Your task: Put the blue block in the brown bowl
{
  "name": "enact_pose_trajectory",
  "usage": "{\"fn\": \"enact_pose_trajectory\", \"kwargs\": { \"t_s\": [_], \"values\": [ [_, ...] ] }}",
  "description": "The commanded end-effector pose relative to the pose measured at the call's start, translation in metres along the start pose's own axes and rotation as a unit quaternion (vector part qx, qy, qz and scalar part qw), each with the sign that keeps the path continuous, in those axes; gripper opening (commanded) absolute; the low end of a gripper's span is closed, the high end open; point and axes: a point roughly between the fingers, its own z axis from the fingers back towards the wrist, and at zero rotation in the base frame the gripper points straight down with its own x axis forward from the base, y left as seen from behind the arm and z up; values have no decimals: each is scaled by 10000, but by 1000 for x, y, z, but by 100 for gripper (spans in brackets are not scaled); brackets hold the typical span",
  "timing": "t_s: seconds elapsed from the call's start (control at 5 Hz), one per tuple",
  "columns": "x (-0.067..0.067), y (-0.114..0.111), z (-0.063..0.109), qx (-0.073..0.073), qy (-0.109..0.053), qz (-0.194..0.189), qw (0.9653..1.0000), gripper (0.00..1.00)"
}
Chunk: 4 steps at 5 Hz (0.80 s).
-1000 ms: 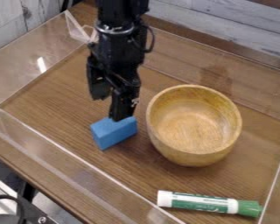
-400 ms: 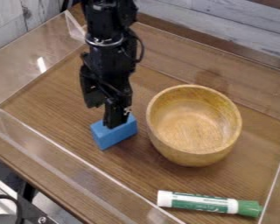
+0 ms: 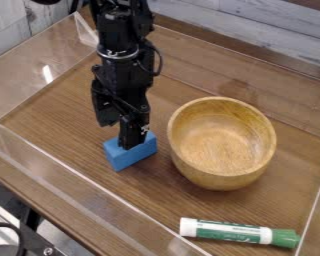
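- Wood-grain tabletop (image 3: 69, 120) under me, dark brown and streaky, fenced by low clear plastic walls (image 3: 29, 165) that catch the light.
- Compared with a second ago, my arm has shifted a little to the left in the picture and sits lower over the block — the block itself has not moved.
- My gripper (image 3: 124, 128) — black, boxy, pointing straight down — has its jaws spread wide and grasps nothing; one finger stands right at the block's top edge, though I cannot tell if it touches.
- My target, the blue block (image 3: 129, 151), is a small matte brick with plain faces, lying flat on the table just left of the bowl.
- Beside it sits the brown bowl (image 3: 223, 142): round, thick-rimmed, pale wood with visible grain, nothing inside.
- Near the front edge lies a white-and-green marker (image 3: 239, 233), a smooth tube on its side.
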Motion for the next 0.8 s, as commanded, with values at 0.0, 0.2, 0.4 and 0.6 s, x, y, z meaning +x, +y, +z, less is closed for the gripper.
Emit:
{"fn": "enact_pose_trajectory", "kwargs": {
  "t_s": [0.0,0.2,0.4,0.6],
  "values": [
    [4,6,5,62,-163,69,9998,100],
    [4,7,3,50,-174,101,9998,100],
    [5,9,2,39,-182,129,9997,100],
    [6,10,0,33,-188,140,9997,100]
  ]
}}
